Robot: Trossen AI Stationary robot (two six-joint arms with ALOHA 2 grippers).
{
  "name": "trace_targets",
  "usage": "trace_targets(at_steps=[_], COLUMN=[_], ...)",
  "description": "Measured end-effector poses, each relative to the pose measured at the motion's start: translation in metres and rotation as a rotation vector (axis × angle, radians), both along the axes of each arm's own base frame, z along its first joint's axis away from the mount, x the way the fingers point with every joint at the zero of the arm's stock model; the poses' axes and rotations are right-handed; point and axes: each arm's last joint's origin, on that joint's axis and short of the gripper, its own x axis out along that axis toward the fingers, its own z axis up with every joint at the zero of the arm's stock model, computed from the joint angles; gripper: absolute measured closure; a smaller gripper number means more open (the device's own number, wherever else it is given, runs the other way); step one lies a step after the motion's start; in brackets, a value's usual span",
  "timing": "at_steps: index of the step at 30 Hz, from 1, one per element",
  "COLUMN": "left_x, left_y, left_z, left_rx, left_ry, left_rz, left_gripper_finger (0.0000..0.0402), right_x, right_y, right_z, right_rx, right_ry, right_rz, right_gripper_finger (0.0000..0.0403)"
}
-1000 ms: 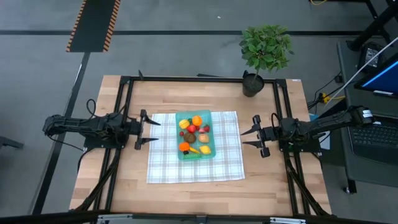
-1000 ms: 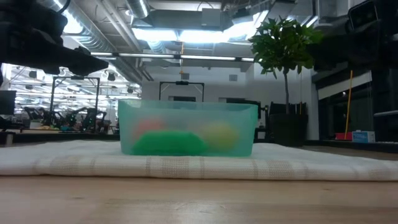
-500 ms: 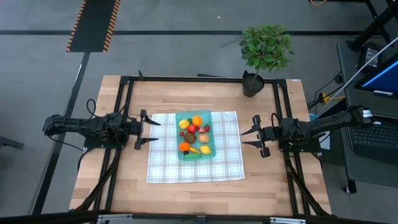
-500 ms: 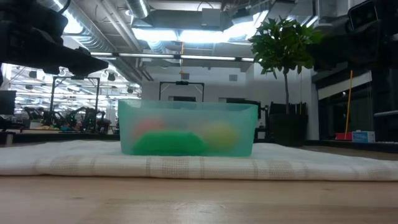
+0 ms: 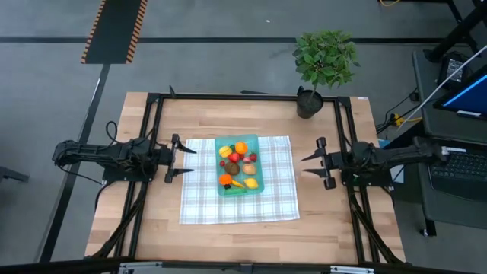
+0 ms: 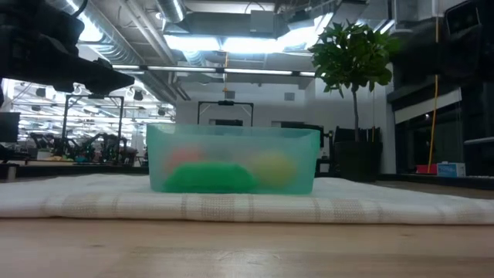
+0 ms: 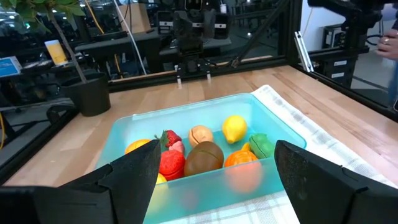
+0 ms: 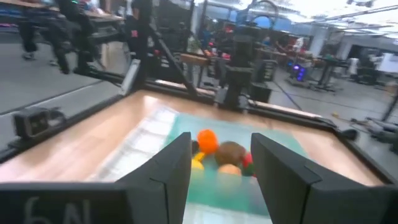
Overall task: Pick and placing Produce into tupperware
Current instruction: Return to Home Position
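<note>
The teal tupperware [image 5: 240,165] stands on the checked cloth [image 5: 237,199] at the table's middle, and the small produce [image 5: 241,148] lies inside it: red, orange, yellow, brown and green pieces [image 7: 204,157]. My left gripper [image 5: 192,161] hangs open just left of the cloth, pointing level at the tupperware, with nothing between its fingers. My right gripper [image 5: 304,165] hangs open just off the cloth's right edge, also level and facing the tupperware [image 8: 224,180], and holds nothing. In the low view the tupperware [image 6: 231,158] rests flat on the cloth.
A leafy potted plant [image 5: 325,61] stands at the table's far edge, right of the middle. Black frame rails [image 5: 152,137] run along both sides of the table. Bare wood [image 5: 236,240] lies near the front edge. A desk with a keyboard [image 5: 456,164] stands beyond the right edge.
My right gripper has drawn back a little toward the table's right edge, staying level and open. The left gripper, the tupperware and the produce have kept still.
</note>
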Motion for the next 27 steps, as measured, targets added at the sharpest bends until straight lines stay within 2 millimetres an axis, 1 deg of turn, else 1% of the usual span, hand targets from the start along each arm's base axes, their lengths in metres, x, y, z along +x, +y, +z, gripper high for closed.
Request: trace_targets(at_steps=[4,8,11,14,27], left_x=[0.000,0.000,0.000,0.000,0.000], left_y=[0.000,0.000,0.000,0.000,0.000], left_z=[0.000,0.000,0.000,0.000,0.000], left_rx=[0.000,0.000,0.000,0.000,0.000], left_ry=[0.000,0.000,0.000,0.000,0.000], left_rz=[0.000,0.000,0.000,-0.001,-0.002], left_gripper_finger=[0.0094,0.0094,0.0094,0.0094,0.0094], right_x=[-0.009,-0.014,-0.017,-0.019,-0.019], right_y=[-0.007,-0.013,-0.017,-0.020,-0.021], right_z=[0.000,0.003,-0.004,-0.003,-0.003], right_rx=[-0.003,0.006,-0.006,-0.010,0.047], right_ry=[-0.003,-0.048,0.014,0.007,0.011], right_rz=[-0.062,-0.117,-0.154,-0.203,-0.213], right_gripper_finger=[0.0235,0.0235,0.0235,0.0235,0.0235])
